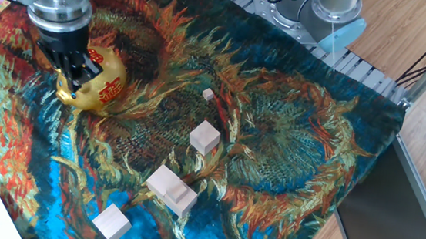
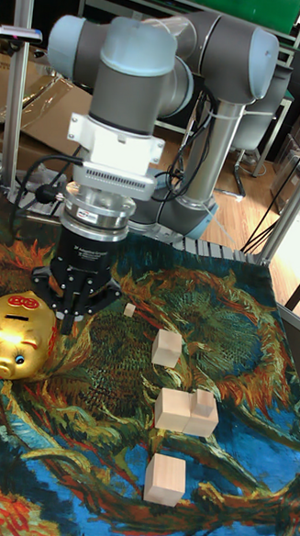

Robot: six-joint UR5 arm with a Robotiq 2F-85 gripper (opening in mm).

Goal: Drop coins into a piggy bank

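The gold piggy bank [image 1: 101, 86] stands at the far left of the painted cloth, red marks on its back and side. In the tall fixed view the piggy bank [image 2: 16, 336] shows a dark slot on top. My gripper [image 1: 75, 70] hangs low over the pig's head side and hides part of it. From the other side, the gripper [image 2: 67, 322] points down just beside the pig's head. Its fingers [image 2: 74, 306] are drawn together to a narrow tip. No coins can be seen, neither between the fingers nor on the cloth.
Pale wooden blocks lie mid-cloth: one cube [image 1: 204, 137], a stacked pair [image 1: 171, 188], another cube [image 1: 112, 223] and a tiny piece [image 1: 208, 94]. The arm's base [image 1: 327, 13] is at the back. The table edge [image 1: 396, 143] runs along the right.
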